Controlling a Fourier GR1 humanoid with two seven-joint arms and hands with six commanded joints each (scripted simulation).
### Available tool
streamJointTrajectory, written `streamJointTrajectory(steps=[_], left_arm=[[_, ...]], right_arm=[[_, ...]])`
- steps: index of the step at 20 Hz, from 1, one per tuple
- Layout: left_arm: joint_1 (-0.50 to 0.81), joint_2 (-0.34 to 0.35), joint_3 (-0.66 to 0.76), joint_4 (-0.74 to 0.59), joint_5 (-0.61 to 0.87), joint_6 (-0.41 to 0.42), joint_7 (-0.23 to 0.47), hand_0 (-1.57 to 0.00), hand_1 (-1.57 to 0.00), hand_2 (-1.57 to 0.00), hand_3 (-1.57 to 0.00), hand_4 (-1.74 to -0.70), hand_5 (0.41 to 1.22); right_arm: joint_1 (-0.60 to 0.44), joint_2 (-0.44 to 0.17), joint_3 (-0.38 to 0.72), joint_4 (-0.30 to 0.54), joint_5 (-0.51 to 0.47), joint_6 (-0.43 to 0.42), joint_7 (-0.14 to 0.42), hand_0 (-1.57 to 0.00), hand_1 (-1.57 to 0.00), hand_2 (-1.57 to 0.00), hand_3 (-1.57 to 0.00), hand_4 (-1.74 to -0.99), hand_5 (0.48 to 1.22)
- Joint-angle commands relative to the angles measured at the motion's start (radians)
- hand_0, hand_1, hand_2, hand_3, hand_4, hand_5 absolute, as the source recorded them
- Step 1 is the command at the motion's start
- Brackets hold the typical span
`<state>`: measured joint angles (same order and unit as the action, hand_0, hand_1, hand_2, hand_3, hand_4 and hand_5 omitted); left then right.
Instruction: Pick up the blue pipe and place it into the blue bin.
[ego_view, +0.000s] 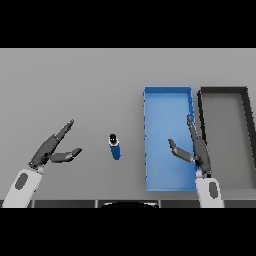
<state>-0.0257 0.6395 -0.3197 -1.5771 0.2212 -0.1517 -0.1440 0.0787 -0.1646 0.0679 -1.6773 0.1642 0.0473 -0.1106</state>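
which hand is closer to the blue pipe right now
Left, by a small margin. The left hand is open on the table to the left of the blue pipe. The right hand is open over the blue bin, to the pipe's right.

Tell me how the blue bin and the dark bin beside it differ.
The blue bin is bright blue all over; the dark bin has black walls and a grey floor. The blue bin lies nearer the blue pipe, the dark bin farther to the right. The right hand shows over the blue bin's right side and the dark bin's left edge. Both are long, open-topped, empty, and side by side.
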Motion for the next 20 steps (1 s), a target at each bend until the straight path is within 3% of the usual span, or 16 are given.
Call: streamJointTrajectory(steps=[1, 6, 16, 20], left_arm=[[0.014, -0.002, -0.019, -0.019, -0.004, -0.011, 0.005, 0.00, 0.00, 0.00, 0.00, -1.07, 0.522], [0.005, -0.062, -0.130, -0.054, -0.062, -0.033, 0.103, 0.00, 0.00, 0.00, 0.00, -1.14, 0.464], [-0.087, -0.271, -0.220, 0.084, -0.149, 0.005, 0.080, 0.00, 0.00, 0.00, 0.00, -1.15, 0.460], [-0.143, -0.325, -0.234, 0.172, -0.194, 0.023, 0.069, 0.00, 0.00, 0.00, 0.00, -1.10, 0.448]], right_arm=[[-0.005, -0.003, -0.001, 0.010, 0.003, 0.000, 0.002, 0.00, 0.00, 0.00, 0.00, -1.174, 0.616], [0.011, -0.008, -0.007, -0.005, -0.011, 0.010, 0.008, 0.00, 0.00, 0.00, 0.00, -1.189, 0.619], [0.017, -0.006, -0.010, -0.026, -0.022, 0.013, 0.032, 0.00, 0.00, 0.00, 0.00, -1.202, 0.621], [0.041, 0.002, -0.003, -0.024, -0.007, 0.006, -0.007, 0.00, 0.00, 0.00, 0.00, -1.215, 0.637]])
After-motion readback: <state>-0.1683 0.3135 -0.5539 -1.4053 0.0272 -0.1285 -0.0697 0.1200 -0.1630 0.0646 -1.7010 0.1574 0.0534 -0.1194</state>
